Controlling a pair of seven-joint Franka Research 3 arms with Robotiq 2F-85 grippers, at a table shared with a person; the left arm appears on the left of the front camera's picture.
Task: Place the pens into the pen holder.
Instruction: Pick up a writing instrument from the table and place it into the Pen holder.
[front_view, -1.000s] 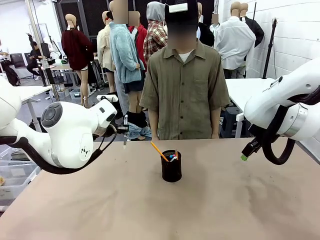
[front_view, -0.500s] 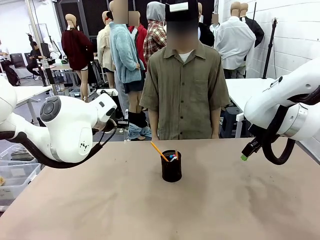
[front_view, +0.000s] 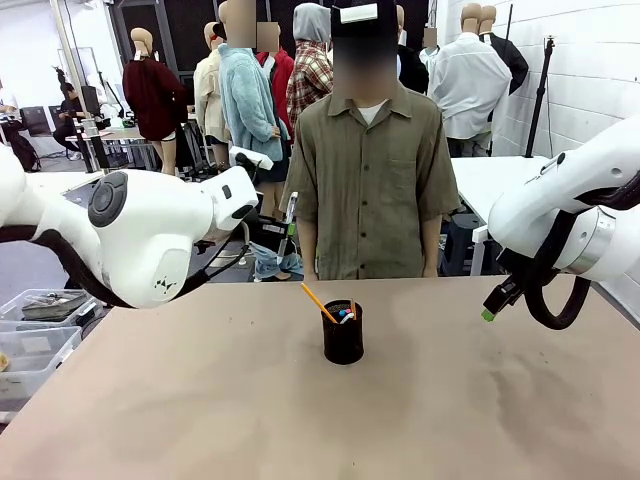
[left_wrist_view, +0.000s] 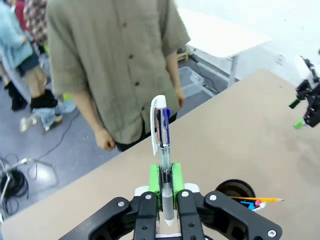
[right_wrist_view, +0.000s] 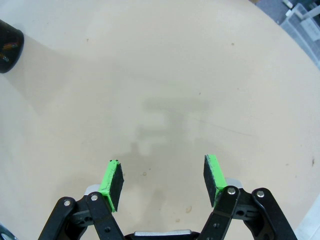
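Swinging up and toward the middle, the left pincer (left_wrist_view: 165, 186) is clamped on the silver-white pen (left_wrist_view: 161, 145), above the worktop (front_view: 450, 400), short of the holder (front_view: 343, 333). Right pincer (right_wrist_view: 163, 182) waits apart, empty.

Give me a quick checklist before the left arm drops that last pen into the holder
1. Left end effector shut on the silver-white pen: ok.
2. Pen holder upright on the table: ok.
3. Orange-yellow pen already in the holder, leaning left: ok.
4. Held pen above the holder's mouth: not ok, it is off to the left and higher.
5. Right end effector open, nothing between its pads, away from the holder: ok.
6. Room left inside the holder: cannot tell.
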